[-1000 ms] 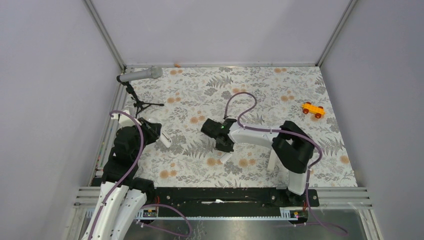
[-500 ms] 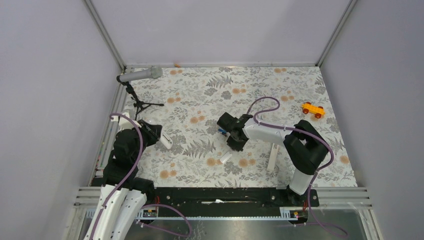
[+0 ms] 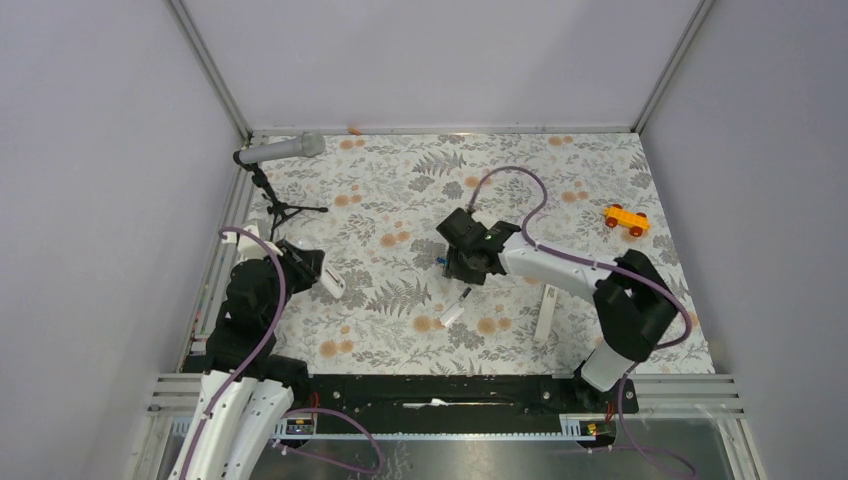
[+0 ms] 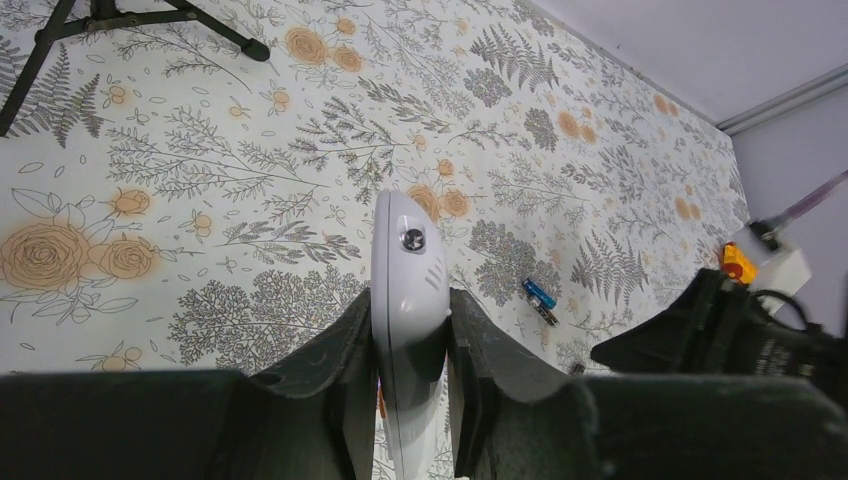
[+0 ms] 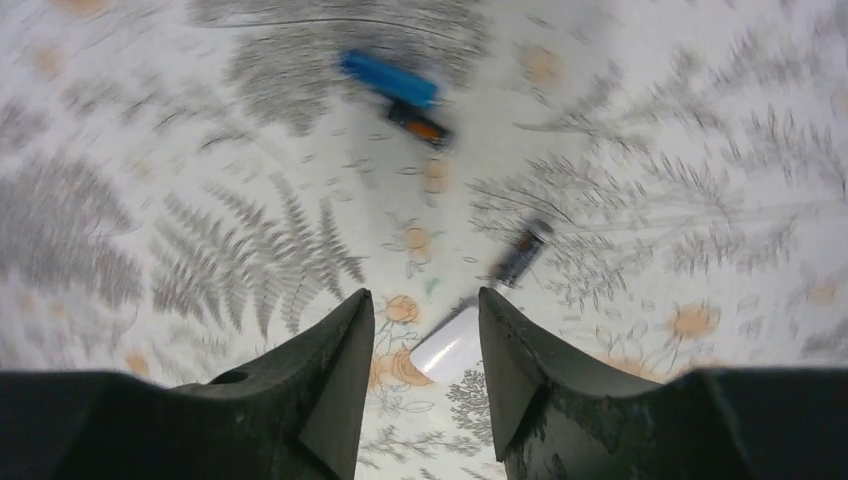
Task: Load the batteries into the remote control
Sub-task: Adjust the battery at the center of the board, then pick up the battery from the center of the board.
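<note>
Even, soft, bright light fills all 3 views, leaving only faint shadows. The right wrist view is smeared by motion blur; the left wrist view is sharp.

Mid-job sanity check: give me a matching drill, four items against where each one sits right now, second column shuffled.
Items
1. remote control
2. blue battery
3. toy car
4. flat white strip

Places
a. far right of the scene, on its own
b. clamped in the left gripper
c. lying flat at the near right
d. lying loose just ahead of the open right gripper

Pairs: 1-b, 2-d, 3-a, 4-c
</note>
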### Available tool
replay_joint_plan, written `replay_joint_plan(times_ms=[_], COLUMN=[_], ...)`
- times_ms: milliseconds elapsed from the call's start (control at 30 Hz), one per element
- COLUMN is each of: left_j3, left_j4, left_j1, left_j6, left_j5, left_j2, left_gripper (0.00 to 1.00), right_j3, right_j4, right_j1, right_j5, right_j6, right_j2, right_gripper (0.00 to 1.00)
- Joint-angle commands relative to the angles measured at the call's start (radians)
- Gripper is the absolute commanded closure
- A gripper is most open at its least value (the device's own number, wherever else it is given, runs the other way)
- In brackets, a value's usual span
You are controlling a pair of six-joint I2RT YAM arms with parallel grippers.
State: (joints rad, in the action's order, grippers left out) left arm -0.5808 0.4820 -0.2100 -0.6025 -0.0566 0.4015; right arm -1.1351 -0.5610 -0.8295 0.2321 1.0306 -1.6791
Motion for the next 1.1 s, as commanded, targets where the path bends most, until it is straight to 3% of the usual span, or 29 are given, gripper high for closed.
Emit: replay_joint_plan(times_ms=[0, 100, 167, 333, 433, 667, 1067], left_j3=[-0.036, -0.042, -0.046, -0.067, -0.078, -0.087, -0.084], left_j4=[-0.027, -0.034, -0.036, -0.048, -0.060, -0.089, -0.102], left_j1=[0.003, 0.003, 0.003, 0.003, 0.003, 0.003, 0.004], left_j6=[0.025, 0.031, 0.033, 0.033, 0.036, 0.032, 0.014], left_j5=[0.012, 0.010, 0.004, -0.004, -0.012, -0.037, -0.044], left_j2=[0.012, 0.020, 0.032, 0.072, 0.094, 0.123, 0.145], left_gripper=[1.00, 1.00, 1.00, 1.00, 1.00, 1.00, 1.00], right_j3=[-0.030, -0.037, -0.063, -0.091, -0.051, 0.049, 0.028], right_j4=[0.198, 0.134, 0.019, -0.188, -0.186, 0.051, 0.040], right_j1=[0.009, 0.009, 0.009, 0.010, 0.014, 0.015, 0.015], right_j5=[-0.195, -0.411, -0.475, -0.289, -0.277, -0.314, -0.309], right_j6=[-0.639, -0.988, -1.203, -1.518, -1.627, -1.718, -1.820], right_j2=[0.087, 0.082, 0.061, 0.012, 0.026, 0.029, -0.067], right_gripper=[0.50, 0.47, 0.44, 0.44, 0.45, 0.45, 0.52])
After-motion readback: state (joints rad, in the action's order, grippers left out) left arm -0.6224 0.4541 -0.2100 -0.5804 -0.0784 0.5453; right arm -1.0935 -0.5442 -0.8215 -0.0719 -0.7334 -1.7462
